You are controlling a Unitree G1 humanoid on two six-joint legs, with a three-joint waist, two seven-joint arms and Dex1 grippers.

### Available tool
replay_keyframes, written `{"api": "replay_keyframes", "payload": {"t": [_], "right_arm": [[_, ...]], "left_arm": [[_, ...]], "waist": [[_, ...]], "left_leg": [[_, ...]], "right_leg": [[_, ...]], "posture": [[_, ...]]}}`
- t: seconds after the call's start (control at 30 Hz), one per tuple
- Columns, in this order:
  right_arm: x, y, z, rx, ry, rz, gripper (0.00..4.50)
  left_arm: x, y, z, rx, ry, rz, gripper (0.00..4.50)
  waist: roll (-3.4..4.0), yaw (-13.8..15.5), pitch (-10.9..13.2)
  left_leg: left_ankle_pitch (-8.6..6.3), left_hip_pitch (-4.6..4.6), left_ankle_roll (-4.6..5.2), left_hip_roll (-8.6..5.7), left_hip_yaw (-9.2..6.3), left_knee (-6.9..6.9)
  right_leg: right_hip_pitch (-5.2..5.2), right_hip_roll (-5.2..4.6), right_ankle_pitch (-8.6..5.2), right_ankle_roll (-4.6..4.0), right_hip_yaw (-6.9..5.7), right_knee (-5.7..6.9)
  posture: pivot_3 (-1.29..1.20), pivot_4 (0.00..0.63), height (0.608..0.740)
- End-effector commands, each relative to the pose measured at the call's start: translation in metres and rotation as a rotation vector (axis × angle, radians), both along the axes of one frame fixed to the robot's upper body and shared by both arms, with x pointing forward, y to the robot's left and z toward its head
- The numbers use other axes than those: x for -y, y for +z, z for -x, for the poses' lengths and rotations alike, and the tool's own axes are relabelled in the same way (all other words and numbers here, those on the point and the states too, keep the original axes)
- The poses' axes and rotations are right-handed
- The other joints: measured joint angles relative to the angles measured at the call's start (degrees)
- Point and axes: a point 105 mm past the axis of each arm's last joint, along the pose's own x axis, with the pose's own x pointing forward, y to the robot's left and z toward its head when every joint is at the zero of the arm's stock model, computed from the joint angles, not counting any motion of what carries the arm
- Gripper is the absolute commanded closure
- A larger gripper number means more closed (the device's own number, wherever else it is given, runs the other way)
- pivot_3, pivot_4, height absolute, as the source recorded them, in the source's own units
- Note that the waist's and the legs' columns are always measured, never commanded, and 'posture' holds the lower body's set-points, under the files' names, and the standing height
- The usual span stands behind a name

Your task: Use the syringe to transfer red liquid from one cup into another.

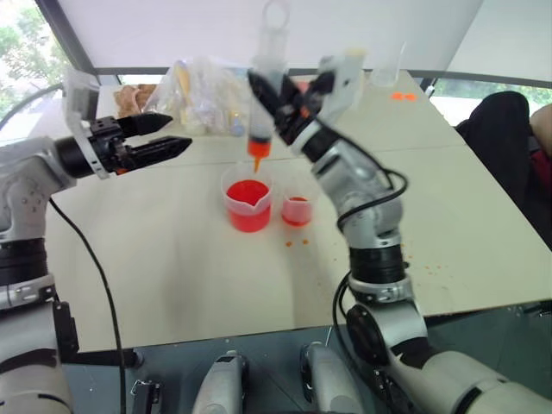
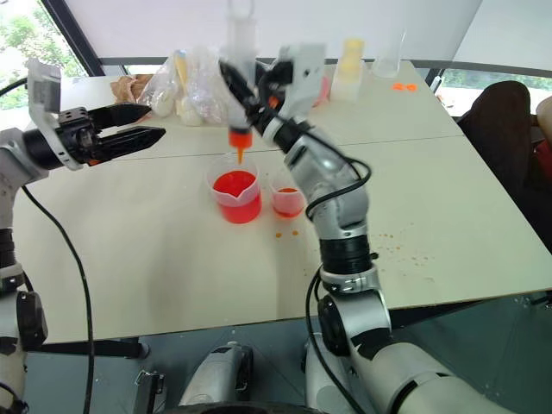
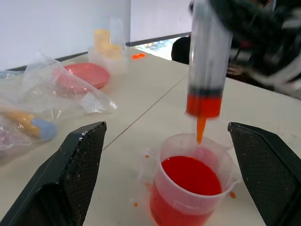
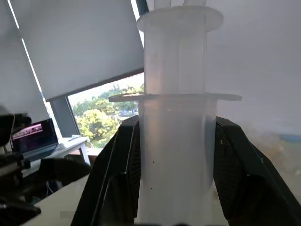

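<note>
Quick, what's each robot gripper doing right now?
Left gripper: open, holding nothing.
Right gripper: closed on the syringe, upright above the beaker.

The syringe [image 1: 262,103] hangs upright over the beaker [image 1: 249,200], blocking entry from above. The small cup [image 1: 297,210] stands just beside the beaker on the right, with a narrow gap between them. Bare table [image 1: 155,259] lies open left and in front. Plastic bags [image 1: 203,95] crowd the far side.
</note>
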Motion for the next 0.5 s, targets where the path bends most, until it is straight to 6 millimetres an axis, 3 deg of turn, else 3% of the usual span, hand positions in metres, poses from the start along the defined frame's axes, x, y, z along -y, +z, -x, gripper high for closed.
{"api": "replay_keyframes", "payload": {"t": [0.03,0.27,0.5], "right_arm": [[0.026,0.025,0.015,0.092,-0.065,-0.003,3.01],[0.056,-0.007,0.013,0.033,-0.192,0.095,3.01],[0.055,-0.036,0.006,-0.019,-0.233,0.121,3.01]], "left_arm": [[0.011,0.012,0.0,0.061,-0.038,-0.003,0.17],[0.034,0.018,-0.011,0.093,-0.117,-0.006,0.17],[0.077,0.048,-0.037,0.246,-0.17,-0.025,0.17]], "waist": [[-0.02,0.4,0.0],[-0.02,0.2,0.0],[-0.02,0.2,0.0]], "left_leg": [[0.0,-0.01,0.0,-0.01,0.02,0.0],[0.0,-0.01,0.01,-0.1,0.07,0.01],[0.0,-0.03,0.01,-0.11,0.1,0.05]], "right_leg": [[0.03,-0.01,0.0,0.0,-0.02,-0.04],[0.07,0.02,0.02,-0.02,-0.03,-0.12],[0.07,0.04,0.02,-0.02,-0.03,-0.11]], "posture": [[0.0,0.15,0.74],[0.0,0.15,0.74],[0.0,0.15,0.74]]}}
